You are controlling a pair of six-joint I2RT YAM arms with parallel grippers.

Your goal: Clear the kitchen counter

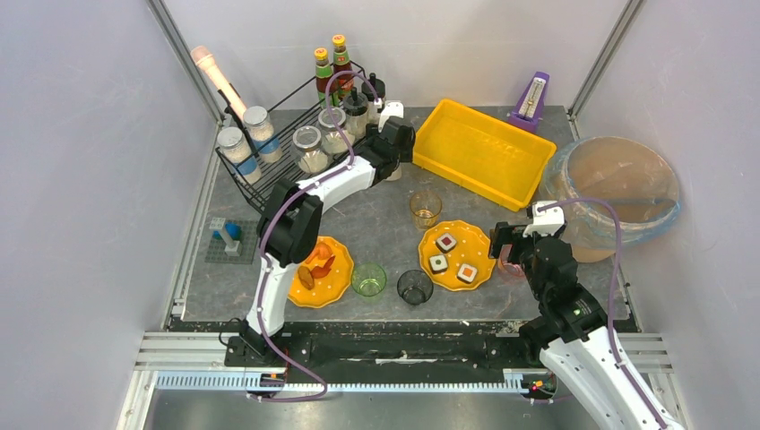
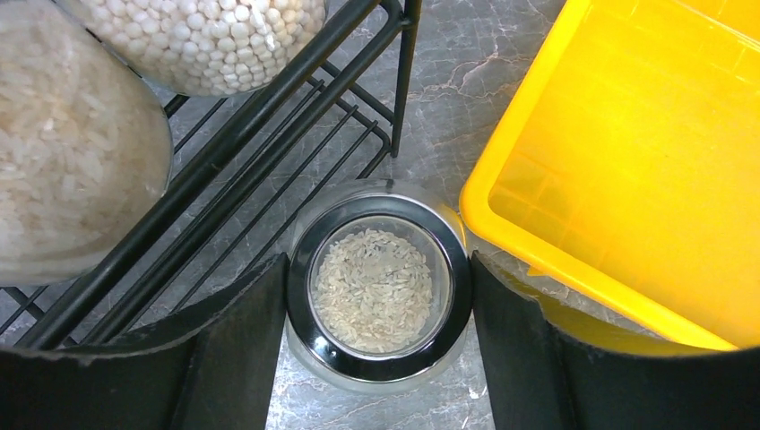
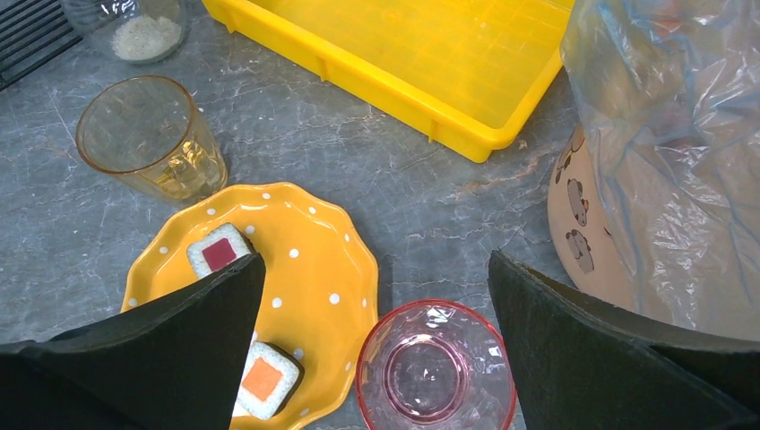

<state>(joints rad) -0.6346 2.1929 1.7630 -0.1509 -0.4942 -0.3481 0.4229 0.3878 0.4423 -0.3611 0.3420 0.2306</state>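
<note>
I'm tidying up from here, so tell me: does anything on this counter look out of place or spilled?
One rice jar stands on the kitchen counter at a corner of the wire rack, while the other jars sit in the rack. No spill shows.

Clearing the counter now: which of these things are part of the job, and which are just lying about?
Job: kitchen counter, rice jar, pink glass, amber glass, sushi plate, yellow tray, wire rack.
Probably just lying about: purple metronome, grey mat.
</note>
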